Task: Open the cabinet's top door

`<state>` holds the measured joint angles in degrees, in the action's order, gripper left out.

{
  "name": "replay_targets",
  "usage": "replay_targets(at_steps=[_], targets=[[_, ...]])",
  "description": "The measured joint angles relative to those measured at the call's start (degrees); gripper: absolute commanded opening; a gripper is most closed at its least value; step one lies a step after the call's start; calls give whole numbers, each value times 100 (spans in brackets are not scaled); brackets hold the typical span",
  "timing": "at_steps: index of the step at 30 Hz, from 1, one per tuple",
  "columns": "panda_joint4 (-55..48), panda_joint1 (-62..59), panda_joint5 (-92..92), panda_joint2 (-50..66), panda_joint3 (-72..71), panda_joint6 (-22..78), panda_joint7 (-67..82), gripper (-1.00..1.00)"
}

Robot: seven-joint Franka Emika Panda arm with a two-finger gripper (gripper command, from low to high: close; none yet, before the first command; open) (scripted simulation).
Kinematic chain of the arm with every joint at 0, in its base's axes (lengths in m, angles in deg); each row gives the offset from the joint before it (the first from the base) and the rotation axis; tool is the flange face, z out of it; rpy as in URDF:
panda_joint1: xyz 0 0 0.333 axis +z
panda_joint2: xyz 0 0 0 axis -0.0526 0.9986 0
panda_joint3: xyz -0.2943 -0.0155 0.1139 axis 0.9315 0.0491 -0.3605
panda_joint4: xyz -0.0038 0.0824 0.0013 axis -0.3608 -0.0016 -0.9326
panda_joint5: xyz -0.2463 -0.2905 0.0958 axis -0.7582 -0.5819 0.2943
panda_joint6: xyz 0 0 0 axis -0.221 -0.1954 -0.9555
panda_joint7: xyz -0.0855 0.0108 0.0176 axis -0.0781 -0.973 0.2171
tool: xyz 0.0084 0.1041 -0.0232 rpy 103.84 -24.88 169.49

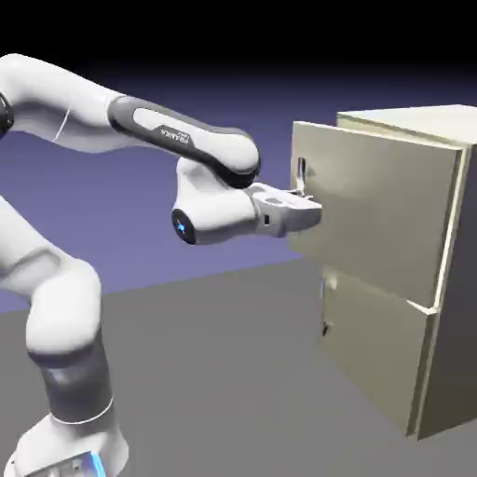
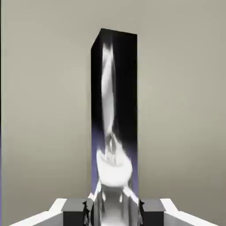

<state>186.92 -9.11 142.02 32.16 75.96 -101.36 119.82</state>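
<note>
The top door (image 1: 382, 210) is the upper, larger beige panel of the cabinet (image 1: 461, 345), at the exterior view's right, and it stands partly open: its left edge is swung out from the cabinet's body, while its right edge lies close against it. The handle (image 1: 301, 172) is an upright bar near the door's left edge, with its upper part showing above the gripper (image 1: 307, 214). In the hand view the handle fills the middle as a tall, mirror-like bar with dark and bright white reflections, and the beige face of the door spreads to both sides of it. The gripper is closed on the handle, one small grey fingertip on either side of the bar's lower part. A narrow strip of blue and black shows past the door along the hand view's left edge. Below the top door, the lower door (image 1: 373, 345) sits on the cabinet's front, with a small dark fitting (image 1: 325, 329) near its left edge. The white arm (image 1: 186, 130) comes in from the left, well above its base (image 1: 70, 452) at the near left. Behind lies the blue-violet backdrop (image 1: 121, 214), above a grey surface (image 1: 205, 382).
</note>
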Motion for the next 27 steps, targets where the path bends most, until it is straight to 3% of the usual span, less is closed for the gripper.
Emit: replay_targets(at_steps=[16,27], targets=[[1175,564,-4000,-1384,1980,1002,-2147,-100],[1352,116,-6747,-1731,3431,2467,-3163,-100]])
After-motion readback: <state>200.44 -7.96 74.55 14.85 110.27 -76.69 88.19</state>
